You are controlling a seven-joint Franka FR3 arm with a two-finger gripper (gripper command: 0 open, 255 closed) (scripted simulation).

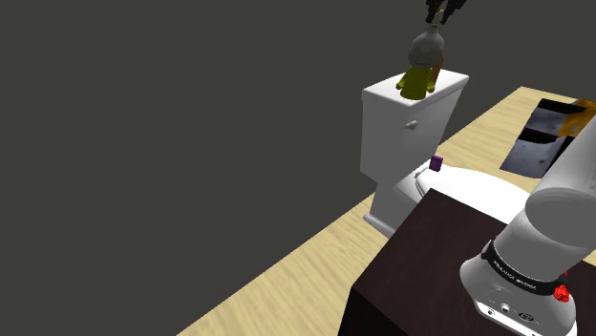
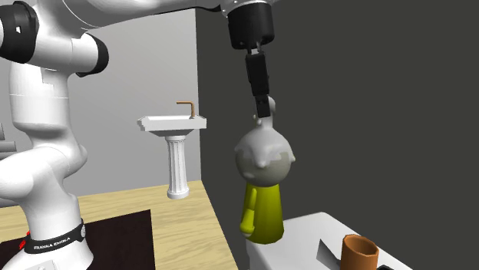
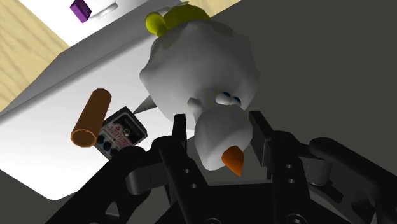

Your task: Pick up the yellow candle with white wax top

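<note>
- Dark grey walls [image 1: 191, 95] and a pale wood floor [image 1: 287, 277] frame a white toilet [image 1: 392, 205]
- The yellow candle [image 2: 262, 209] is upright with a bulging white wax top, over the tank lid [image 1: 382, 94]; I cannot tell whether its base touches the lid or hangs just clear
- My gripper [image 3: 219, 130] reaches down from above, and my fingers [image 3: 180, 137] are clamped on the small white knob with an orange tip at the candle's crown
- Near the candle on the lid are a brown cylinder [image 3: 90, 118] and, just beside it, a small dark box [image 3: 121, 133]
- A purple cube [image 1: 436, 163] sits lower, on the toilet seat
- A white pedestal sink [image 2: 175, 124] stands by the far wall
</note>
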